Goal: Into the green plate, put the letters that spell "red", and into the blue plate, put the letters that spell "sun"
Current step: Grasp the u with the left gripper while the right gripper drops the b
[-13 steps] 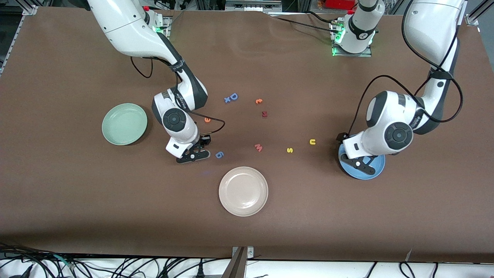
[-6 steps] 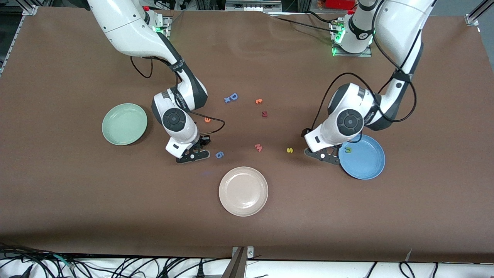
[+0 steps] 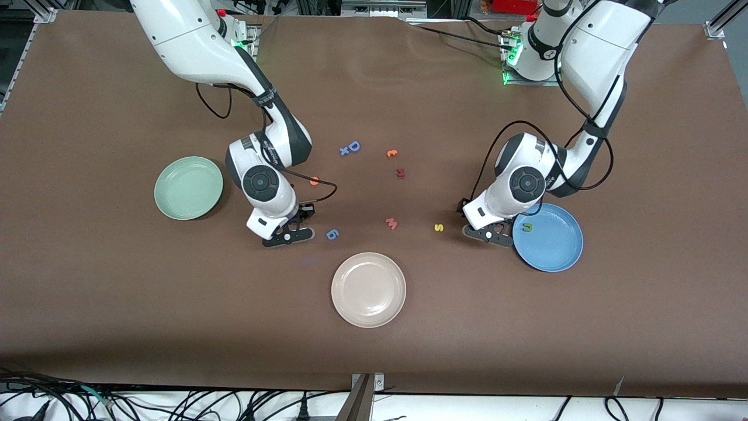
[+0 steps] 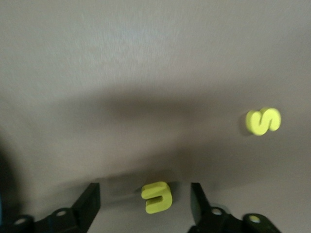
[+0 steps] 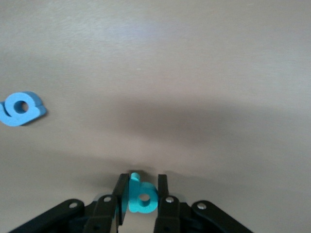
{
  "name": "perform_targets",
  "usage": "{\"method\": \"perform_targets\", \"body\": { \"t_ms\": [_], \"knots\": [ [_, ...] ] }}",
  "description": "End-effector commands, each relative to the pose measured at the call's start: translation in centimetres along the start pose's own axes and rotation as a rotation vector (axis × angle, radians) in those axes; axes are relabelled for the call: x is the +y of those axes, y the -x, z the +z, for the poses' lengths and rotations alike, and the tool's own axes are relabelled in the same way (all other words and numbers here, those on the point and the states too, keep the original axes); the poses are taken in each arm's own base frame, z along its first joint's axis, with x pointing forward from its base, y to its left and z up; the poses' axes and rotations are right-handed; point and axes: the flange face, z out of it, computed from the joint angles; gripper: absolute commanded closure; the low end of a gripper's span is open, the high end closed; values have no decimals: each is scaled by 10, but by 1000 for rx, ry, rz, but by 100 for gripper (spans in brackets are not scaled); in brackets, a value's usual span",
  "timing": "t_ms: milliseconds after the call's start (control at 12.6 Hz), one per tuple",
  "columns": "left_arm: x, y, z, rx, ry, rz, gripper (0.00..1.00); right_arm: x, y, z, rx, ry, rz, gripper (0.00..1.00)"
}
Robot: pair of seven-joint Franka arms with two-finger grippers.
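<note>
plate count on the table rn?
3. Green plate toward the right arm's end, blue plate toward the left arm's end, beige plate between them, nearest the front camera. None look hidden.

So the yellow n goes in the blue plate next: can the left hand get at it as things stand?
Probably yes: the left hand stands open astride the n on the bare table, nothing between them.

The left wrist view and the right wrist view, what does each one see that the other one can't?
Only the left wrist view shows two yellow letters: a u/n shape lying between the left gripper's open fingers, and a yellow s farther off. Only the right wrist view shows a teal d pinched in the right gripper, plus a blue 6 lying apart. Both show the brown table.
</note>
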Motion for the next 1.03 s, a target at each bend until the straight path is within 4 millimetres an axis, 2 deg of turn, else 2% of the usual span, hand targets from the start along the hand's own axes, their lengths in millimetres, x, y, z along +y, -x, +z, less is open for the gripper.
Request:
{"method": "perform_targets", "body": {
  "t_ms": [0,79,238,397,556,715,795,953],
  "knots": [
    [6,8,-11,15,-14,5,38,31,2,-34,-28,7,32,83],
    [6,9,-9,10,-14,7,45,45,2,-45,-42,16,39,83],
    [4,13,-4,-2,-15,4,86,86,6,-61,-81,43,49,83],
    [4,11,-16,12,-18,3,91,132,13,-76,-144,70,59,83],
    [3,10,-46,16,-32,0,91,176,25,-77,-200,86,78,83],
    [0,9,-90,-35,-57,8,91,230,41,-66,-226,93,64,83],
    [-12,8,-111,-59,-65,1,91,256,49,-57,-228,96,44,83],
    [-43,8,-127,-89,-58,71,90,304,72,-26,-228,78,31,83]
  ]
}}
